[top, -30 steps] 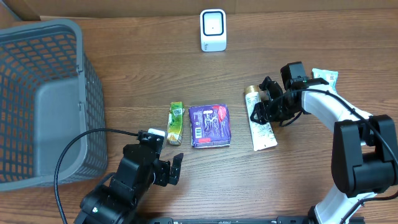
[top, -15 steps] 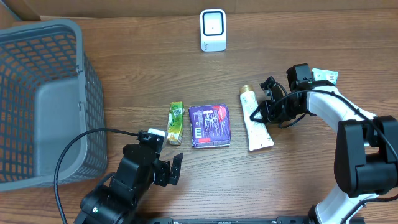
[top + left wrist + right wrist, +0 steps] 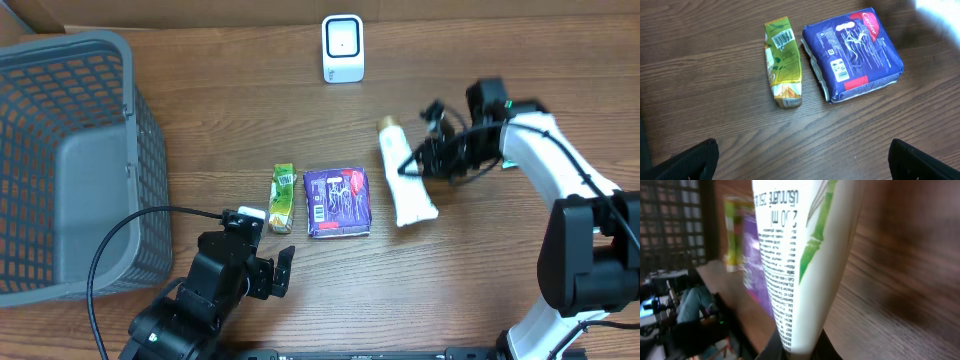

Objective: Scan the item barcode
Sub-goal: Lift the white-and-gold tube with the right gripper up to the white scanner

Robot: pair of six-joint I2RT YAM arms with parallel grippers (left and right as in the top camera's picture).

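Observation:
My right gripper is shut on the lower half of a white tube with a gold cap, which lies tilted over the table right of centre. In the right wrist view the tube, with green bamboo art and black print, rises from between the pinched jaws of the gripper. The white scanner stands at the back centre, apart from the tube. My left gripper hangs open near the front edge. In its wrist view the gripper holds nothing and its fingers are spread wide.
A green packet and a purple pack lie side by side mid-table, both showing barcodes, as the green packet and purple pack in the left wrist view. A grey mesh basket fills the left side.
The right gripper has closed on the white tube and carried it up and to the left, toward the scanner. The left arm has stayed still.

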